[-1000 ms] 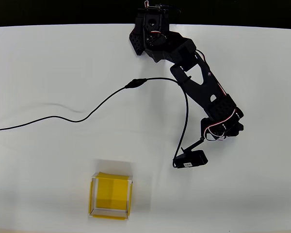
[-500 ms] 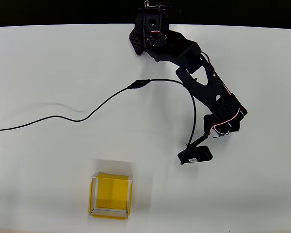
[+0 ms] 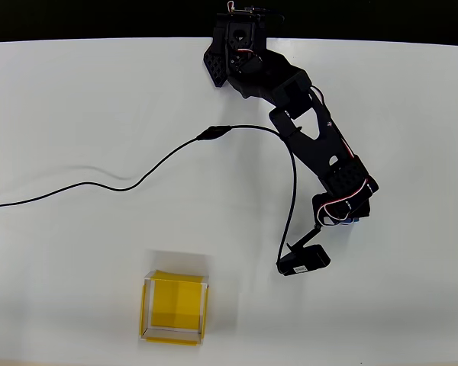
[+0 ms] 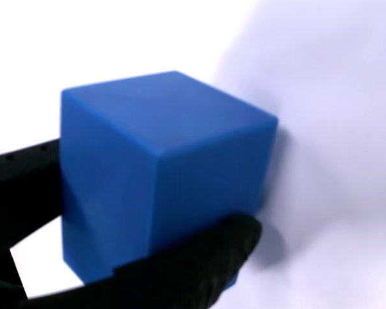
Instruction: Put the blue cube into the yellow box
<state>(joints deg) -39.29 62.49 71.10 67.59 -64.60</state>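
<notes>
The blue cube (image 4: 167,174) looms large in the wrist view, gripped between two black fingers (image 4: 199,270), one behind its left side and one under its near face. My gripper (image 4: 148,212) is shut on it, above the white table. In the overhead view the gripper (image 3: 346,216) sits at the end of the black arm right of centre, with only a sliver of the blue cube (image 3: 354,219) showing beneath it. The yellow box (image 3: 174,307) stands open-topped near the front edge, well to the left of the gripper and below it in the picture, with nothing in it.
A black cable (image 3: 137,181) snakes from the left edge across the white table (image 3: 76,252) to the wrist camera (image 3: 304,260). The arm's base (image 3: 237,46) is at the back edge.
The arm swung slightly to the right, then back left and toward the front edge. The cable loop followed it. The yellow box has not moved.
</notes>
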